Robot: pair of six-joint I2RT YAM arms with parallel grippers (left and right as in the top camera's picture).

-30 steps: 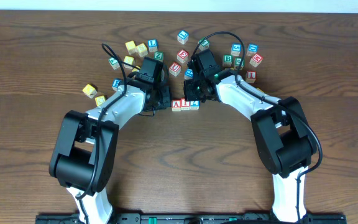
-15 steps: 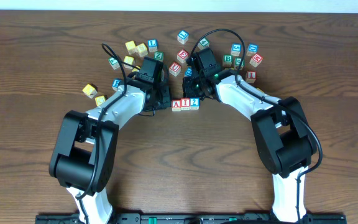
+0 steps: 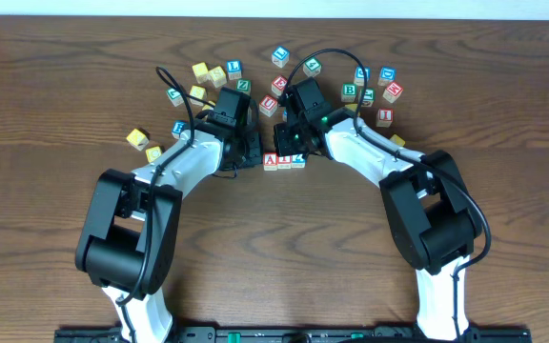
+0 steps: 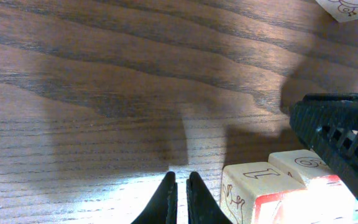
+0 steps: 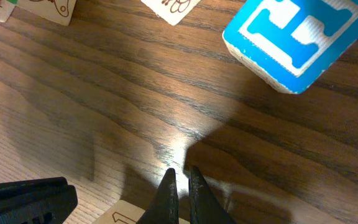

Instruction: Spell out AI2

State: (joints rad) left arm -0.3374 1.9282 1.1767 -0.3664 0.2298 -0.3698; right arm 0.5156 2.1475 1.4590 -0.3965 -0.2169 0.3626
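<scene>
Three cubes stand in a row at the table's middle: the red A [image 3: 271, 162], the red I [image 3: 284, 162] and the blue 2 [image 3: 298, 160], touching side by side. My left gripper [image 3: 254, 152] is shut and empty, low at the table just left of the A; in its wrist view the fingertips [image 4: 179, 186] sit beside pale cube sides [image 4: 253, 186]. My right gripper [image 3: 292, 145] is shut and empty just behind the row, partly over the 2. Its fingertips [image 5: 180, 180] point down at bare table beside a cube's top edge [image 5: 123, 218].
Other letter cubes lie scattered behind the arms, with yellow ones at the left [image 3: 138, 139], a blue one at the back [image 3: 280, 55] and a cluster at the right [image 3: 370, 90]. A blue-faced cube [image 5: 297, 34] lies close beyond my right fingers.
My right gripper shifted slightly left, close behind the I and 2. The three cubes and my left arm have stayed put.
</scene>
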